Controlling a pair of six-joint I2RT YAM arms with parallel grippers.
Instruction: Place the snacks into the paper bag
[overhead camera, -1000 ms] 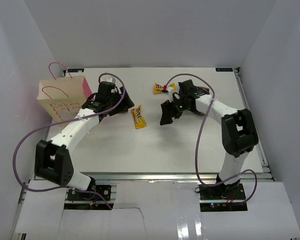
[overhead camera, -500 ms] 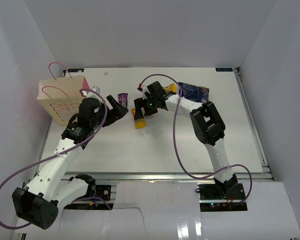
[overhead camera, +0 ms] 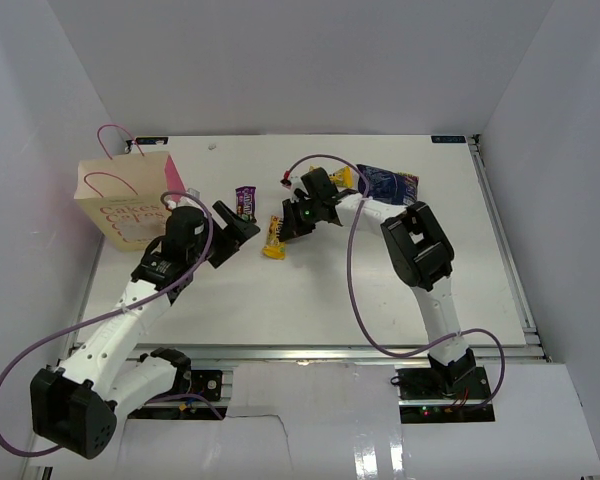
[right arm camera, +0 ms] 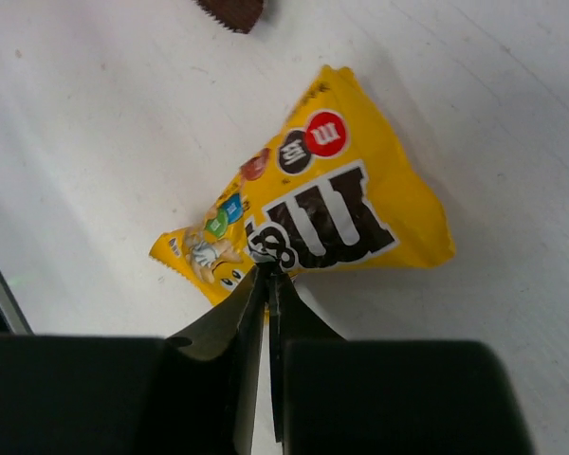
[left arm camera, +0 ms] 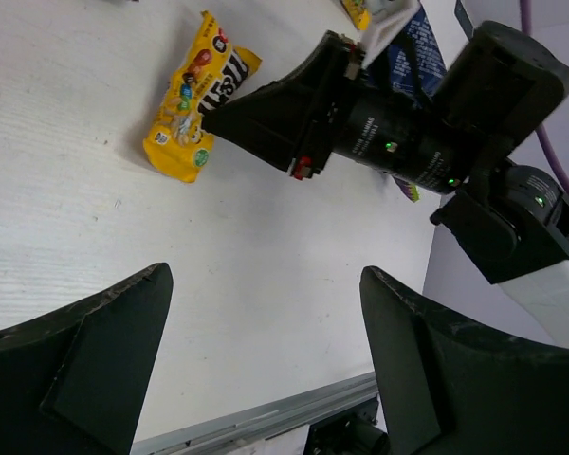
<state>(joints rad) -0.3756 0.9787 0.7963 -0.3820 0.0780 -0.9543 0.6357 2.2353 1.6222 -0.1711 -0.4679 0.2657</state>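
A yellow candy packet lies flat on the table's middle. My right gripper is shut, pinching that packet's right edge. In the left wrist view the same packet shows with the right gripper's black fingers at its side. My left gripper hangs open and empty over bare table, left of the packet. A dark purple packet lies just behind it. The blue snack bag and another yellow packet lie at the back. The paper bag stands upright at far left.
The right arm stretches across the table's back from its base at the near right. White walls enclose the table on three sides. A metal rail runs along the near edge.
My right arm swung left and down to the yellow packet, and its jaws closed on the packet's edge. My left arm drew back, uncovering the purple packet.
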